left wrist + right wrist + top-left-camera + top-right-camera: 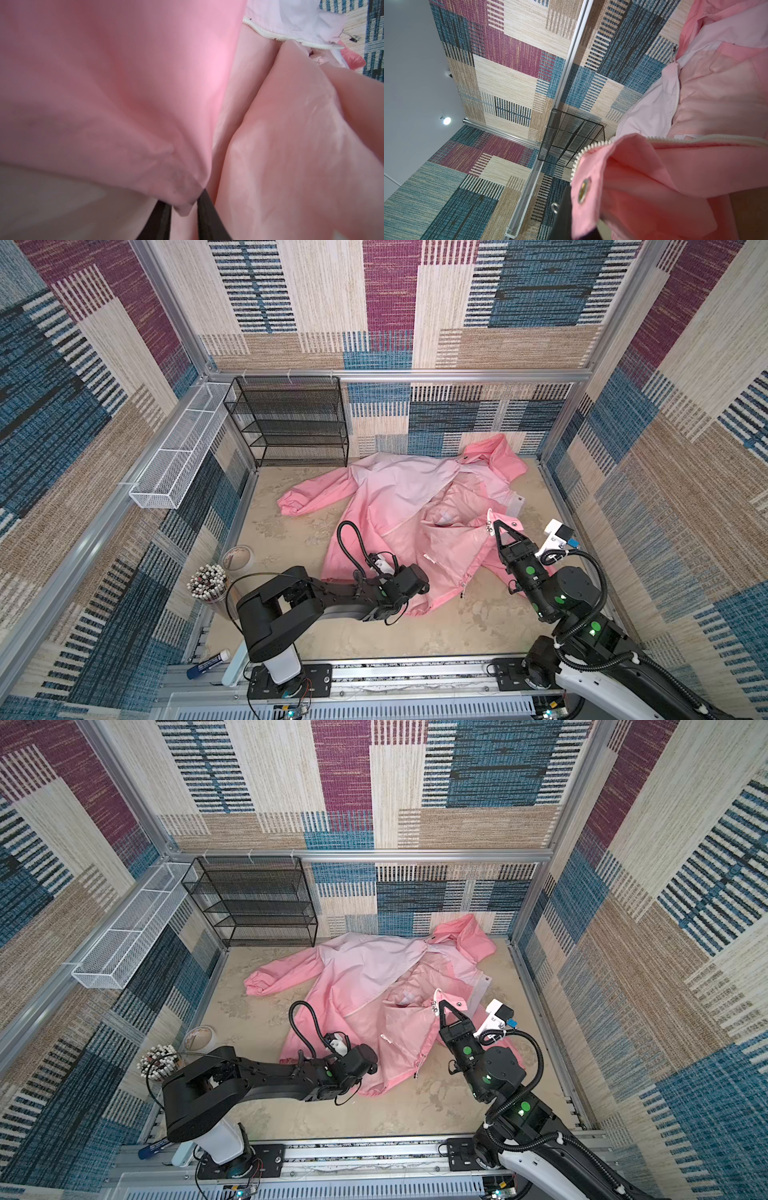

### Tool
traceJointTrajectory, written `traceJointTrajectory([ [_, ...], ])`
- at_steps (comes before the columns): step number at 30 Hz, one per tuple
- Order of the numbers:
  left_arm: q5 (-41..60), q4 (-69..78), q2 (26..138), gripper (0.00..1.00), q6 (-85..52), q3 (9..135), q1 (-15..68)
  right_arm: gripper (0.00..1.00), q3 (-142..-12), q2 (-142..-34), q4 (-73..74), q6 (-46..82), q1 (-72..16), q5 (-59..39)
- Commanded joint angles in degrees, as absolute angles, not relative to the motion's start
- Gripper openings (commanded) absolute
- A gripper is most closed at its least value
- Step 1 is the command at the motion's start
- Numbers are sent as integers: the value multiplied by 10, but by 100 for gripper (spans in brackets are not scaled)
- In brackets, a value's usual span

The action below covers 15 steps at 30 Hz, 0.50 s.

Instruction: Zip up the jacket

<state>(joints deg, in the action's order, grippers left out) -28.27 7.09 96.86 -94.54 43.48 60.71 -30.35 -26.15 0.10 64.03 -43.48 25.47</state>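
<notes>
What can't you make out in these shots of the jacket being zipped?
Left gripper tips: both top views, hidden beneath its own wrist and the jacket.
Zipper slider: every view, too small or folded under.
Right gripper contact: right wrist view, pink fabric covers it.

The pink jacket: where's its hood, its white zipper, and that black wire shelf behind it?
Hood [503, 458]: a top view, on the pink fabric of its crown.
Zipper [716, 139]: right wrist view, on the white teeth along the lifted flap's edge.
Black wire shelf [291, 435]: a top view, on a middle tier.
</notes>
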Motion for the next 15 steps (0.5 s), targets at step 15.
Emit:
traceJointTrajectory([
  [15,-268,372,891,0,-793,366,565,0,-259,-263,149,608,-434,194],
])
